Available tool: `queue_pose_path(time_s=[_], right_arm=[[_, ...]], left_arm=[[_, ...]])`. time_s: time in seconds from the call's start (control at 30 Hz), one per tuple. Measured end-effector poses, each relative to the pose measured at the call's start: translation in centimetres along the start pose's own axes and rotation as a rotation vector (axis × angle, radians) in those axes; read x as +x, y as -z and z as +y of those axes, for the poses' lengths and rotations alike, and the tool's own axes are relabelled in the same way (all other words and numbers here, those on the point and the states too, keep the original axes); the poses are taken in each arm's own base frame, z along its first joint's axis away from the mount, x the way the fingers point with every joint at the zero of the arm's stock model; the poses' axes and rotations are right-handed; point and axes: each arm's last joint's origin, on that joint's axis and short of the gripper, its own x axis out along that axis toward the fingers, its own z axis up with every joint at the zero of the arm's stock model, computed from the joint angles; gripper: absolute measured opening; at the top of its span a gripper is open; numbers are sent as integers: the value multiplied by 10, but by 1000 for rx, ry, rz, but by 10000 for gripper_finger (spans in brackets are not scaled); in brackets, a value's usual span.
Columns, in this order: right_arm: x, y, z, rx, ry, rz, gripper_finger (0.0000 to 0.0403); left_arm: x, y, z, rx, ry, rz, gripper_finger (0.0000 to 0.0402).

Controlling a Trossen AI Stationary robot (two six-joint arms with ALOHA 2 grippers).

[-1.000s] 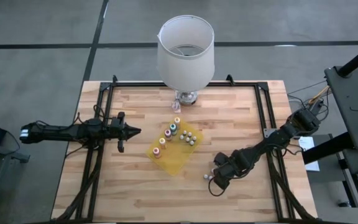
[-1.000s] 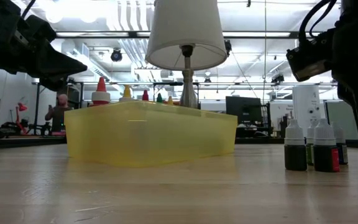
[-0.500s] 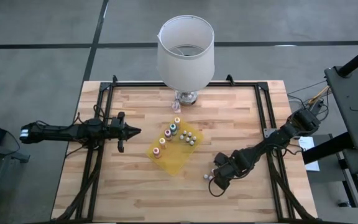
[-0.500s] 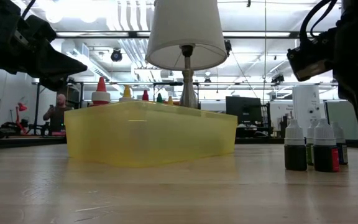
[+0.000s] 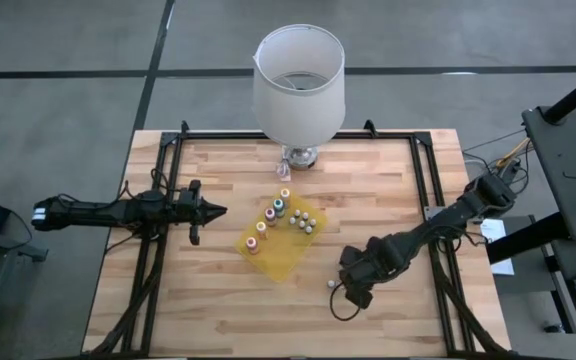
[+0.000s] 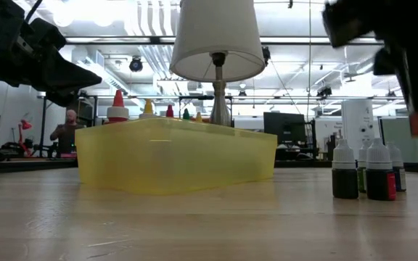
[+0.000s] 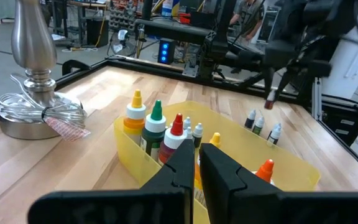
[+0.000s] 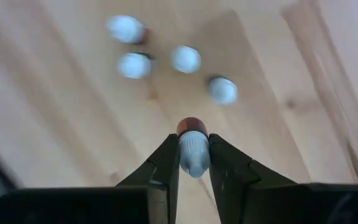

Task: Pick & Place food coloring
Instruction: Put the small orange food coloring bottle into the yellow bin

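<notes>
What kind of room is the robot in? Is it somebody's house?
Probably not a house. It looks like a workshop or lab: bare ceiling lights and pipes, desks with screens, and a wooden table framed with black metal rails.

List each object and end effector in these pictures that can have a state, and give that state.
Right end effector, shut on the held bottle.
Held bottle, gripped, clear of the table.
Left end effector, shut, empty.
Loose bottles, upright on the table.
Yellow tray, holding upright tray bottles.
Lamp, upright.
</notes>
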Motion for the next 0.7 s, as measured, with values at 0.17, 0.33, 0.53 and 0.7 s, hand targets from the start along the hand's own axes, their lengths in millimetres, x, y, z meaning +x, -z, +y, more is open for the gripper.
queue_pose_path(time_s=[0.17, 0.33, 0.53, 0.7], right_arm=[[-21, -20, 7, -134, -99, -19, 60], [-37, -43, 7, -227, -140, -80, 61], [-47, -74, 6, -329, -195, -103, 61], [-49, -98, 5, -385, -216, -120, 61]], left_arm=[[0, 0, 0, 0, 0, -1, 0], [0, 0, 0, 0, 0, -1, 0], [0, 0, 0, 0, 0, -1, 0], [0, 0, 0, 0, 0, -1, 0]])
